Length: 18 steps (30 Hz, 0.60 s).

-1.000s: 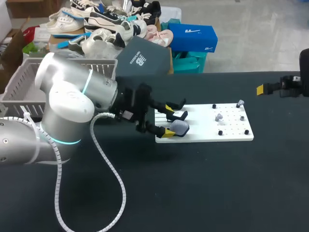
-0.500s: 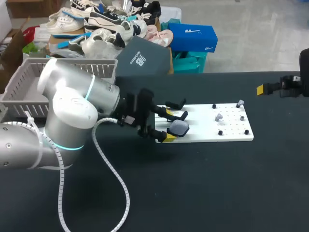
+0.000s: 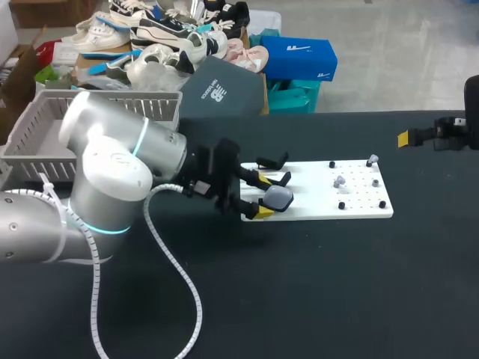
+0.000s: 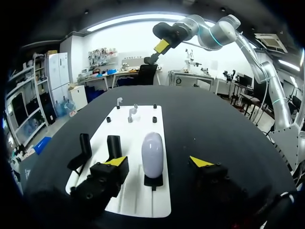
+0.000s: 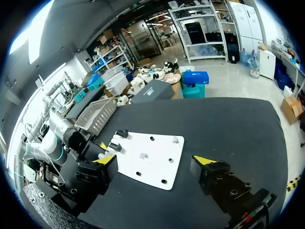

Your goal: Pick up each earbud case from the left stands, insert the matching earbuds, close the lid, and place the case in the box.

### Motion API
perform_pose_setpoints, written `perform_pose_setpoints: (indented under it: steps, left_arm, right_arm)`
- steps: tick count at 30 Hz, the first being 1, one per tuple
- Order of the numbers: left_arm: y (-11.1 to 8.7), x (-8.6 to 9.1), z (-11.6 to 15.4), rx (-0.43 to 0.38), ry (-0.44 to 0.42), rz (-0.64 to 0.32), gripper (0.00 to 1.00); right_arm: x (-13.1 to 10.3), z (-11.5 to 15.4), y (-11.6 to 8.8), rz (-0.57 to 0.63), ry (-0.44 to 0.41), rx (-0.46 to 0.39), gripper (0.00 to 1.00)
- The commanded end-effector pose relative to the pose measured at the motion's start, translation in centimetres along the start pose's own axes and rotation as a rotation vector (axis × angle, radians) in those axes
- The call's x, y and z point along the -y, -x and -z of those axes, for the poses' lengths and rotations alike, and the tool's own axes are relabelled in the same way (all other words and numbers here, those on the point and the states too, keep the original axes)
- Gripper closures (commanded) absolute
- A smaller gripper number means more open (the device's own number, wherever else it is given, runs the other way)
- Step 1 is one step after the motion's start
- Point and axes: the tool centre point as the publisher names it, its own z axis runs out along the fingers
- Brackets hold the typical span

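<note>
Black counter (image 3: pixel 337 284) carrying a white board (image 3: pixel 314 209); grey case (image 3: pixel 278 197) on a stand at the board's left end. Left end effector (image 3: pixel 260 194) wide, straddling the case without contact. Right end effector (image 5: pixel 155 160) wide, near the counter's far right edge.

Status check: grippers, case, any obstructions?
Left gripper open, straddling case, not touching. Case on its stand, lid shut. Right gripper open, well clear of the board. Empty stand close beside a left finger.
</note>
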Motion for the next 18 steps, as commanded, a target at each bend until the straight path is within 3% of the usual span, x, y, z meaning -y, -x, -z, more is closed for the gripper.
perform_pose_setpoints:
  steps: [1,6,8,18]
  left_arm:
    - [0.05,0.04,-0.29,-0.003,0.005,0.002,0.31]
    - [0.16,0.04,-0.44,-0.008,0.006,0.005,0.31]
    - [0.2,0.08,-0.51,-0.009,0.006,0.009,0.38]
    - [0.14,0.04,-0.8,-0.013,0.003,0.011,0.51]
  right_arm:
    - [0.05,0.02,0.03,0.001,0.0,-0.002,0.0]
    - [0.05,0.02,0.03,0.001,0.0,-0.002,0.0]
    - [0.05,0.02,0.03,0.001,0.0,-0.002,0.0]
    - [0.05,0.02,0.03,0.001,0.0,-0.002,0.0]
